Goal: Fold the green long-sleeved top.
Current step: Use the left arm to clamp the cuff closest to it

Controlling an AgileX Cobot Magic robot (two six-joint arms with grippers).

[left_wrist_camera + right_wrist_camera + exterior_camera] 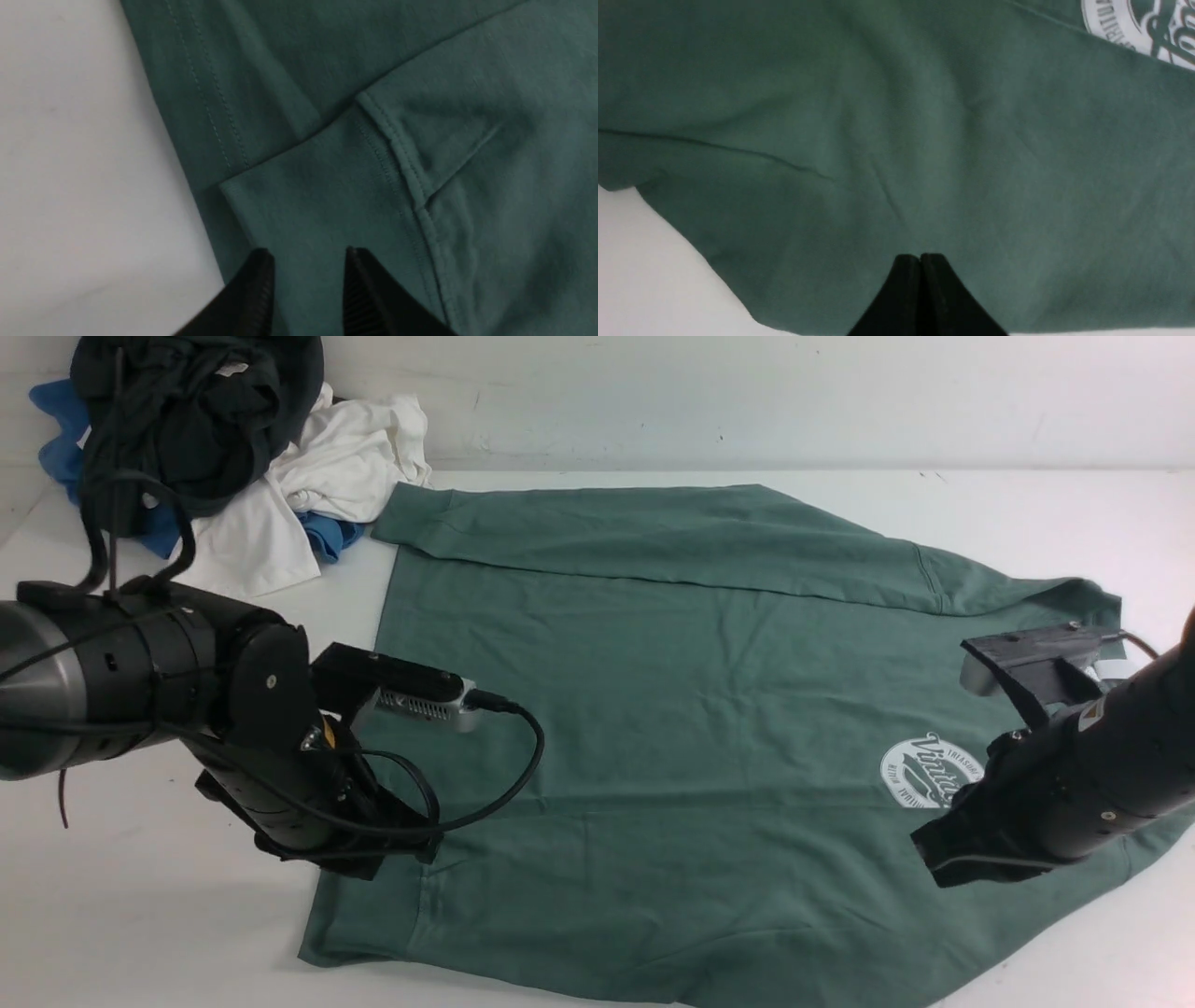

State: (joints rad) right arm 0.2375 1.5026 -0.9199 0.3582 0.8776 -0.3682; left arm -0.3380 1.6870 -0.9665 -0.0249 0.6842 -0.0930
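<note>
Cloth, soft and light: the green long-sleeved top [653, 709] lies spread flat on the white table [140, 933], hem to the left, round white logo [929, 773] to the right, far sleeve folded over the body. The left gripper [373, 854] sits at the near hem corner, the right gripper [943, 859] just near of the logo. A dark garment [187, 411], white garment [336, 467] and blue garment [327, 534] are heaped far left. Left wrist view: jaws parted over a layered edge beside the double-stitched hem [205, 107], nothing grasped. Right wrist view: jaws clenched tip to tip over smooth fabric, no cloth visibly pinched. Likely limp and drapey, non-slippery; best taken by pinching hem corner and shoulder edges, all layers together.
</note>
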